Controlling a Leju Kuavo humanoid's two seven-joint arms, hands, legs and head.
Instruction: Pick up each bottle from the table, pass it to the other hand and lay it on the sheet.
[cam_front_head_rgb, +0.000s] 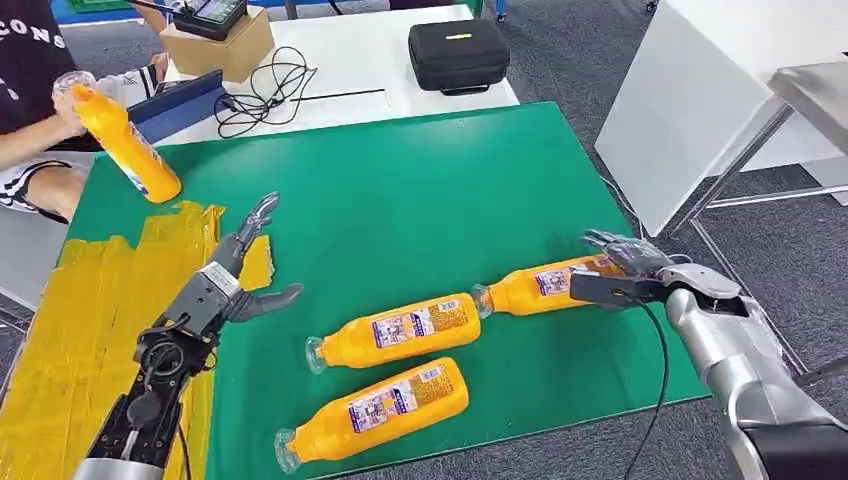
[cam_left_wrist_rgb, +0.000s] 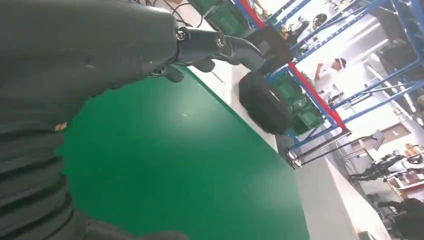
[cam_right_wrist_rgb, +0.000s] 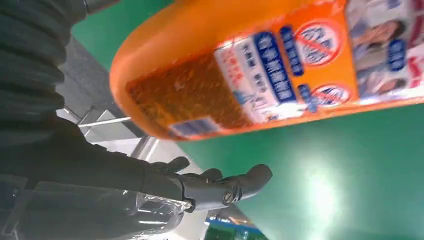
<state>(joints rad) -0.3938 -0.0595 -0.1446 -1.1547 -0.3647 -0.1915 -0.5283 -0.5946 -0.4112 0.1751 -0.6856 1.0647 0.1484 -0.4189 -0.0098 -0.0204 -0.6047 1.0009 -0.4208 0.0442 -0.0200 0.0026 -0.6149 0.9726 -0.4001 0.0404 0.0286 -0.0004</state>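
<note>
Three orange bottles with clear caps lie on the green mat (cam_front_head_rgb: 420, 190): one in the middle (cam_front_head_rgb: 400, 333), one near the front edge (cam_front_head_rgb: 385, 402), one to the right (cam_front_head_rgb: 545, 285). My right hand (cam_front_head_rgb: 625, 265) is at the base end of the right bottle (cam_right_wrist_rgb: 260, 65), fingers spread beside it, not closed around it. My left hand (cam_front_head_rgb: 240, 275) hovers open over the border between the yellow sheet (cam_front_head_rgb: 90, 300) and the mat, holding nothing; its thumb (cam_left_wrist_rgb: 220, 45) sticks out over bare green. At the far left a person holds a fourth orange bottle (cam_front_head_rgb: 125, 140) tilted above the mat's corner.
Behind the mat, a white table carries a black case (cam_front_head_rgb: 458, 52), a cardboard box (cam_front_head_rgb: 215, 45) and loose cables (cam_front_head_rgb: 265, 95). A white panel (cam_front_head_rgb: 680, 110) and a metal table (cam_front_head_rgb: 810, 90) stand to the right. The mat's front edge lies close to the nearest bottle.
</note>
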